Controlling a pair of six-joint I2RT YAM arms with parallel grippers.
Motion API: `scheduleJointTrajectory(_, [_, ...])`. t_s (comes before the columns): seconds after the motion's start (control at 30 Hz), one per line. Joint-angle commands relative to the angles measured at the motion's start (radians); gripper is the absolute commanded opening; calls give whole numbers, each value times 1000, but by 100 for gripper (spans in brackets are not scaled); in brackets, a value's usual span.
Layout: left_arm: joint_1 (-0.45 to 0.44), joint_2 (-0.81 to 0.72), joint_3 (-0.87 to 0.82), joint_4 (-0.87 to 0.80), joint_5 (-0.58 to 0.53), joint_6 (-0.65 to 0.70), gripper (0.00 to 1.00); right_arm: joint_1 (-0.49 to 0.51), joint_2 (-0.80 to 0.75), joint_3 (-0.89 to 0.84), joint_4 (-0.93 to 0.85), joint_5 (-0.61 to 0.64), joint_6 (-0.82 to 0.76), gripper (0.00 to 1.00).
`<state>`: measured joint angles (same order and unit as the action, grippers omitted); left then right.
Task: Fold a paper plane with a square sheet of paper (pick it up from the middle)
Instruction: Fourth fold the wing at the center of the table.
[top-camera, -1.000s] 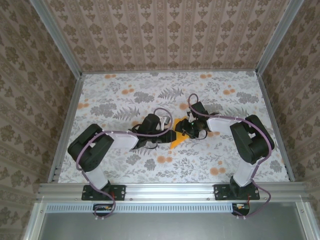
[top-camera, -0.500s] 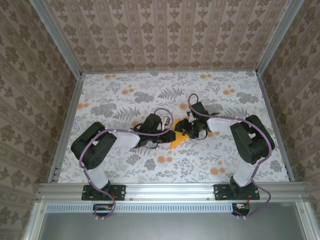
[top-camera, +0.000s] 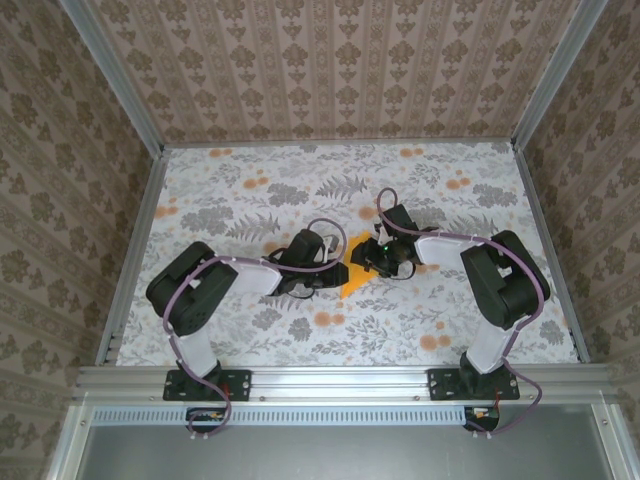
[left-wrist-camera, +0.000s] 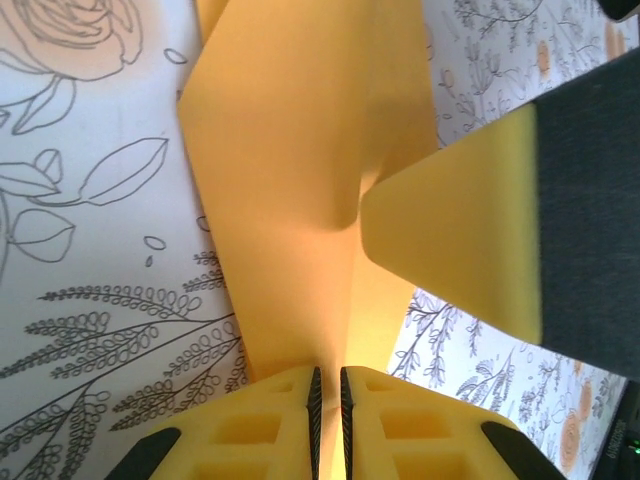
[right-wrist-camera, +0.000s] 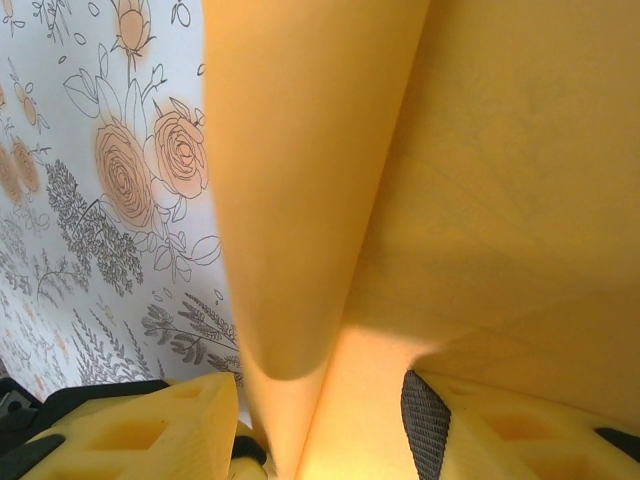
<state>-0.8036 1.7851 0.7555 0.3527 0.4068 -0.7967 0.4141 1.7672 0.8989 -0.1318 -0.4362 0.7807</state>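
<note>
Floral tabletop (top-camera: 250, 190): left gripper (left-wrist-camera: 327, 385) is closing on the paper sheet (left-wrist-camera: 290, 150) to anchor it; right gripper (right-wrist-camera: 315, 392), fingers apart, straddles its raised fold, presumably for creasing.

I have the sheet of paper (top-camera: 351, 279) in the middle of the table (top-camera: 450, 195), with the left gripper (top-camera: 336, 272) at its left edge and the right gripper (top-camera: 371, 263) at its right, slightly farther back.

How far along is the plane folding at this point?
Done: the sheet of paper is already bent along a lengthwise fold. In hand: the left gripper is closing on one end, while the right gripper has the folded part between its fingers. Left: no pointed dart yet; the creases look soft and unfinished.
</note>
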Motion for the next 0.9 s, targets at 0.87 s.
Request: scheduleJointTrajectory(0.87, [18, -87, 2, -18, -28, 1, 18, 55, 208, 58, -358, 329, -8, 43])
